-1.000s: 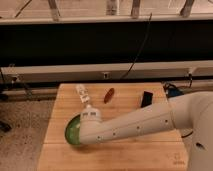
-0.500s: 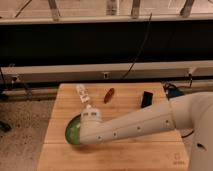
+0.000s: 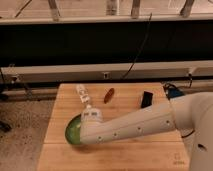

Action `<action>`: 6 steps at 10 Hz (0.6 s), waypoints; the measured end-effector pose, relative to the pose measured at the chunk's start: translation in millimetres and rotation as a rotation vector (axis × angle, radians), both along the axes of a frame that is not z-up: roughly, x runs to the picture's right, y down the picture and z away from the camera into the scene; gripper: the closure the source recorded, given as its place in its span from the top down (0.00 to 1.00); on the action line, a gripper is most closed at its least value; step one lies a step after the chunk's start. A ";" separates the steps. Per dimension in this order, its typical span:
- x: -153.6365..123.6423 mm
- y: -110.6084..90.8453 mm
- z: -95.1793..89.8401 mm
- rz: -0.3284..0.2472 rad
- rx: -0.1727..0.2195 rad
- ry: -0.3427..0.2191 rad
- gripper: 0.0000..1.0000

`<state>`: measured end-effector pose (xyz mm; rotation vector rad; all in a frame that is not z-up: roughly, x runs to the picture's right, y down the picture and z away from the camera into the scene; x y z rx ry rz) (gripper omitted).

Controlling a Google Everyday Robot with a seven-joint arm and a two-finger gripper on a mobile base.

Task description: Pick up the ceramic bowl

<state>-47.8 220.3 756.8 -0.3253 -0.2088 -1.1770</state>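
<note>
The ceramic bowl [image 3: 73, 132] is a glossy green round bowl at the front left of the wooden table [image 3: 125, 105]. Only its left part shows. My white arm reaches across the table from the right and covers the rest of the bowl. The gripper [image 3: 85, 131] is at the end of the arm, right over the bowl, hidden behind the wrist.
A clear plastic bottle with a white label [image 3: 83, 94] lies at the back left of the table. A reddish-brown oblong item [image 3: 108, 94] lies near the back middle. A black object [image 3: 146, 99] and a blue item [image 3: 172, 92] are at the back right. Cables hang behind.
</note>
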 end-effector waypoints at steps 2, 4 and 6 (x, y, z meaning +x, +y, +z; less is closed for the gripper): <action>0.4 -0.2 -0.2 0.000 0.001 0.000 0.00; 0.6 -0.9 -1.3 0.000 0.003 -0.003 0.00; 1.4 -1.5 -3.1 0.000 0.004 -0.004 0.00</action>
